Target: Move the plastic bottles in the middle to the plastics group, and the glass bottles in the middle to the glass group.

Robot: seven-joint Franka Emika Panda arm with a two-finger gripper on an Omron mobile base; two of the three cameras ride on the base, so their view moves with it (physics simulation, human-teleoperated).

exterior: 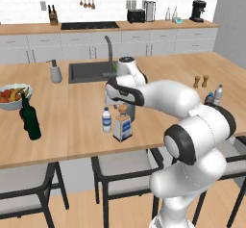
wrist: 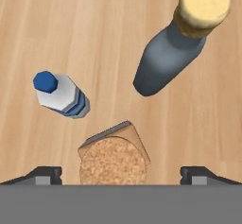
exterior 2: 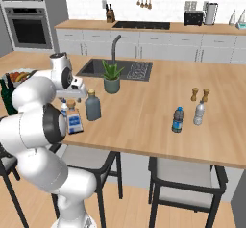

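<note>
Hanging wide open with nothing between its tips, the gripper (wrist: 121,173) sits directly above the square bottle's (wrist: 113,159) cork stopper. Just beyond it the hand view shows the small plastic bottle's (wrist: 60,95) blue cap and the grey-blue bottle (wrist: 172,53); the right base view adds the plastics group (exterior 2: 188,115) far off sideways.

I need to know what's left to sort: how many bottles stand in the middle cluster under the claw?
3: small white bottle on the left, square clear bottle in front, grey-blue bottle behind it.

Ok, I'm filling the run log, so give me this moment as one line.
phase: approach | end effector: open, above square clear bottle | held: nothing | small white plastic bottle, grey-blue bottle: upright beside it on counter
</note>
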